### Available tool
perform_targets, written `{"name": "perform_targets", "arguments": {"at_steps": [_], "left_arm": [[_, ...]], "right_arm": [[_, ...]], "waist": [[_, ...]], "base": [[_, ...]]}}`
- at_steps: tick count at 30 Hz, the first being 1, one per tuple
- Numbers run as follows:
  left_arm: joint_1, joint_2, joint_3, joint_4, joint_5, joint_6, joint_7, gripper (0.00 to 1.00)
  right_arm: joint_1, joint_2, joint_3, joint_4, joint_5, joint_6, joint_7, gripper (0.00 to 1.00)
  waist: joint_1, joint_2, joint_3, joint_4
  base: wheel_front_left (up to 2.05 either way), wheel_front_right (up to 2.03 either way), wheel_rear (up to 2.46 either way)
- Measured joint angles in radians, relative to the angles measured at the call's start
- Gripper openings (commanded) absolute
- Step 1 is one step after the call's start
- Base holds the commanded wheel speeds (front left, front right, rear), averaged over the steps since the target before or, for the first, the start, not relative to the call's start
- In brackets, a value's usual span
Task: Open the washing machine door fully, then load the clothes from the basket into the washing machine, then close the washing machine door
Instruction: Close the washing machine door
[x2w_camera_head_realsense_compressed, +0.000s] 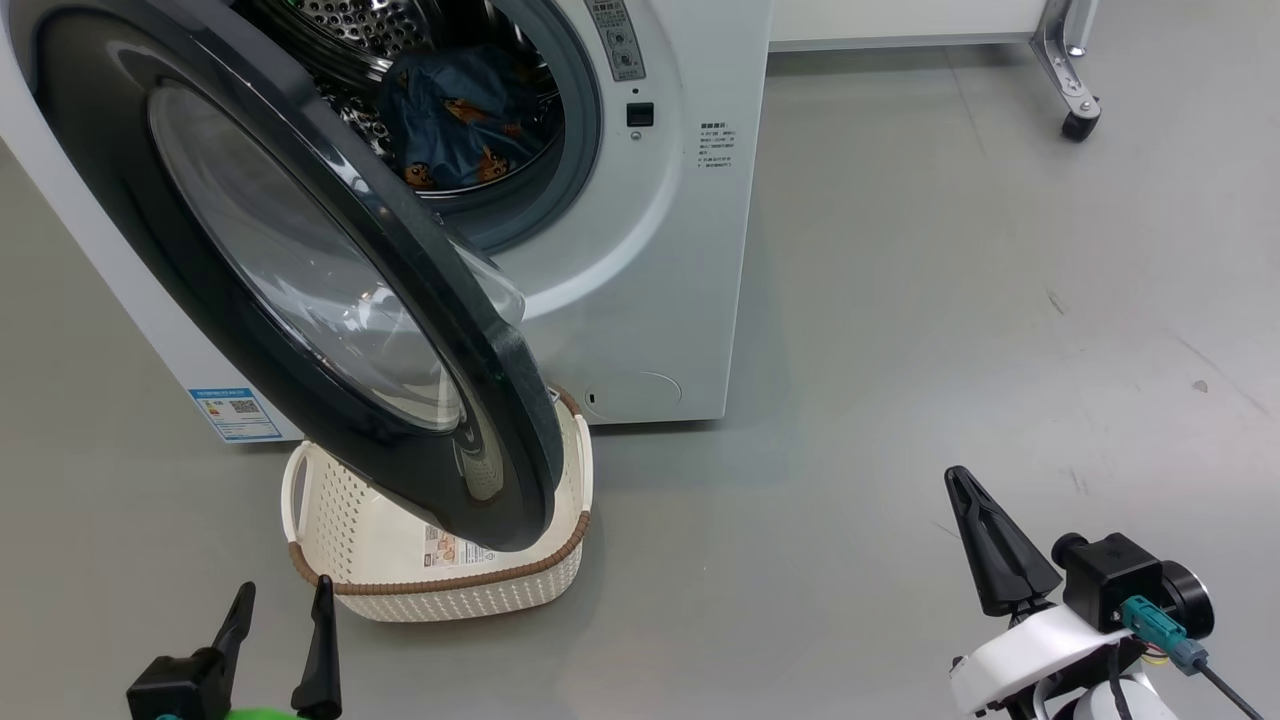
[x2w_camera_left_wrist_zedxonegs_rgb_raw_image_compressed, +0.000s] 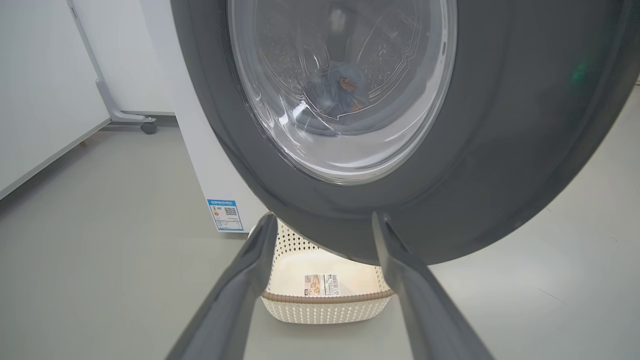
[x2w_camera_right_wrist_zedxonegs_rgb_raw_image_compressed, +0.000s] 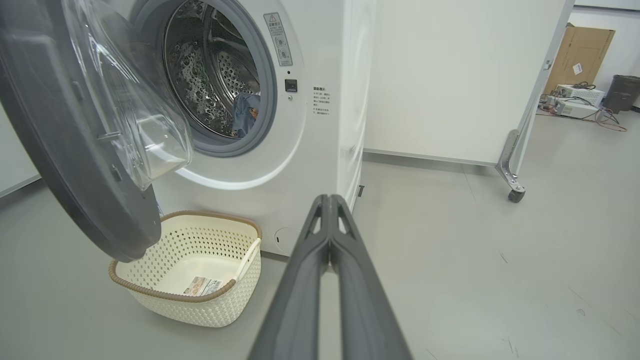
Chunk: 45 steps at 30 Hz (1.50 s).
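- Grey floor (x2w_camera_head_realsense_compressed: 900, 300) lies open to the right of the washer (x2w_camera_head_realsense_compressed: 650, 250); a caster (x2w_camera_head_realsense_compressed: 1080, 126) stands well beyond it, out of my way.
- Clothes (x2w_camera_head_realsense_compressed: 465, 120) lie inside the drum (x2w_camera_head_realsense_compressed: 340, 30), and the basket (x2w_camera_head_realsense_compressed: 450, 600) shows nothing but its label (x2w_camera_head_realsense_compressed: 445, 548). I judge loading done and closing the door (x2w_camera_head_realsense_compressed: 300, 280) the step left.
- The door hangs from the washer's left side and is swung out toward me. Its black outer face is turned to my left, and its free edge is nearest me, over the basket.
- My left pincer (x2w_camera_head_realsense_compressed: 283, 590) is released, fingers (x2w_camera_left_wrist_zedxonegs_rgb_raw_image_compressed: 240, 280) spread, low at my left just beside the basket's near corner. Its wrist view looks straight at the door's outer face, close ahead, with the basket below it.
- My right pincer (x2w_camera_head_realsense_compressed: 960, 478) is clenched on nothing, well apart at my right. It points at the washer's right front corner and faces the door's inner side, the wrong side for a push.
- The left arm is nearer and better placed, I judge. The push would run from my left toward the washer, on the black rim near the free edge, not on the glass (x2w_camera_head_realsense_compressed: 280, 250).
- The door's lower edge hangs close above the basket's brown rim, and I cannot tell whether it clears or touches. A snag could drag the basket along.
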<state>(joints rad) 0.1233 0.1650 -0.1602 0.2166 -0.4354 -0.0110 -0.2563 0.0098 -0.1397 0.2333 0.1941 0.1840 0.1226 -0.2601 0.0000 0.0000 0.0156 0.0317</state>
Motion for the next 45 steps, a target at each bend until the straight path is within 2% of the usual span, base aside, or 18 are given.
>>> {"name": "perform_targets", "arguments": {"at_steps": [5,10,17,21,24,29,34,45], "left_arm": [[-0.001,-0.024,0.02,-0.013,0.02,0.0,0.0,1.0],[-0.001,-0.027,0.037,-0.029,0.034,-0.002,0.0,1.0],[-0.002,-0.034,0.058,-0.03,0.049,-0.015,0.0,1.0],[-0.006,-0.055,0.04,-0.03,0.076,-0.027,0.0,1.0],[-0.009,-0.062,0.031,-0.029,0.078,-0.033,0.0,1.0],[-0.018,-0.084,0.03,-0.032,0.079,-0.043,0.0,1.0],[-0.033,-0.09,0.014,-0.043,0.092,-0.058,0.0,1.0],[-0.104,-0.115,-0.034,-0.081,0.094,-0.08,0.0,1.0]], "right_arm": [[-0.003,0.012,0.013,-0.015,0.0,0.0,0.0,0.0],[-0.093,0.028,0.091,-0.116,-0.002,0.0,0.0,0.0],[-0.333,0.058,0.337,-0.298,-0.012,0.0,0.0,0.0],[-0.405,0.074,0.478,-0.334,-0.004,0.0,-0.001,0.0],[-0.411,0.076,0.56,-0.287,0.025,0.0,-0.001,0.0],[-0.349,0.076,0.571,-0.136,0.119,0.001,-0.001,0.0],[-0.311,0.075,0.581,-0.006,0.143,0.001,0.0,0.0],[-0.4,0.075,0.536,0.074,0.148,0.001,0.0,0.0]], "waist": [[0.0,0.0,-0.002,0.003],[0.0,0.0,-0.003,0.004],[0.0,0.0,-0.004,0.005],[0.0,0.0,-0.004,0.02],[0.0,0.0,-0.002,0.037],[0.0,0.0,0.007,0.075],[0.0,0.0,0.027,0.119],[0.0,0.0,0.099,0.234]], "base": [[0.0,0.0,0.0],[0.0,0.0,0.0],[0.0,0.0,0.0],[0.0,0.0,0.0],[0.0,0.0,0.0],[0.0,0.0,0.0],[0.0,0.0,0.0],[0.0,0.0,0.0]]}}
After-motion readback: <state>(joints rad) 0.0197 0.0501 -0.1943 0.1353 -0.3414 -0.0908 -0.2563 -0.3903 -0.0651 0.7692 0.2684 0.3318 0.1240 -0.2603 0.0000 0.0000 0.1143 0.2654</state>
